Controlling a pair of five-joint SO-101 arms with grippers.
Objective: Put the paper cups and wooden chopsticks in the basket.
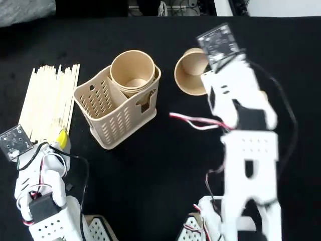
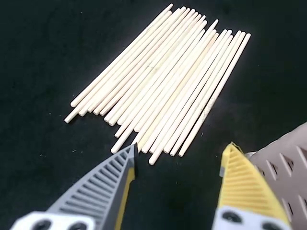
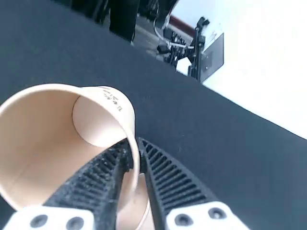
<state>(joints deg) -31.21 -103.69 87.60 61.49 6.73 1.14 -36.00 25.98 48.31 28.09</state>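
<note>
the right gripper (image 3: 135, 147) is clamped on the rim of a paper cup (image 3: 43, 139), one finger inside the wall and one outside. the cup is tilted with its mouth turned sideways; whether it is clear of the surface i cannot tell. in the high view it sits just right of the basket (image 1: 118, 120), near the compartment where a stack of cups (image 1: 133, 70) already stands. to do this step well, the cup probably needs turning mouth-up and centring over that stack before the jaws let go. a thin rim pinch can let a cup swing or crumple, so a slow carry and a low release look wise. the left gripper (image 2: 181, 146) is spread wide and empty, poised over the near ends of the wooden chopsticks (image 2: 163, 76). these lie in a flat bundle on the black table (image 1: 160, 165), just left of the basket, whose free compartment looks meant for them.
</note>
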